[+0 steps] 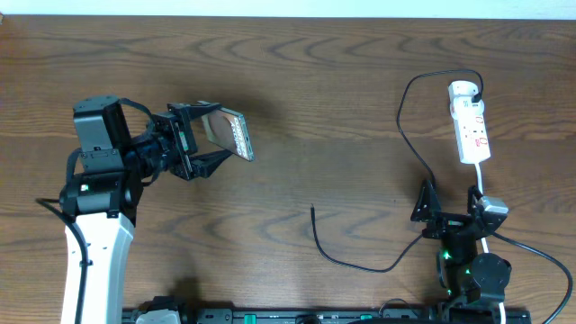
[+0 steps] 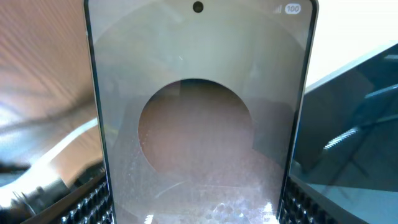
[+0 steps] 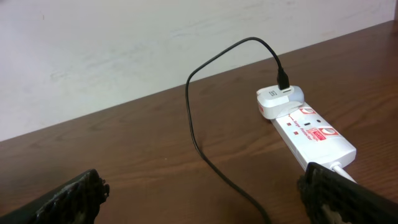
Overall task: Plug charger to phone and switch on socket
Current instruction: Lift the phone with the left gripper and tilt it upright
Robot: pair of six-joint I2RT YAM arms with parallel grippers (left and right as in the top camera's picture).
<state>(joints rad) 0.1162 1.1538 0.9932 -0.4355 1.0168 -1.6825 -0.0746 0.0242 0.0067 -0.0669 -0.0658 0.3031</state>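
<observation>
Where the left arm stands at the left of the overhead frame, the left hand (image 1: pixel 205 137) is clamped on the phone (image 1: pixel 232 135), holding it tilted above the brown wooden worktop (image 1: pixel 297 72). In the left wrist view the phone face fills the frame, with a large brownish circle at centre. Ribbed fingers (image 2: pixel 93 199) sit at both lower edges against its sides.

Upper right of the overhead frame: socket (image 1: pixel 470 121), a white strip with red markings, flat on the worktop.

Running from it: charger (image 1: pixel 360 267), a thin black cable. One end sits in a white adapter (image 3: pixel 280 101) at the strip's far end. The cable loops left and down past the right hand (image 1: pixel 448 205). Its free tip lies on bare wood at lower centre, well apart from the phone.

Lower right, just below the strip: right hand, jaws spread wide, nothing between them.
</observation>
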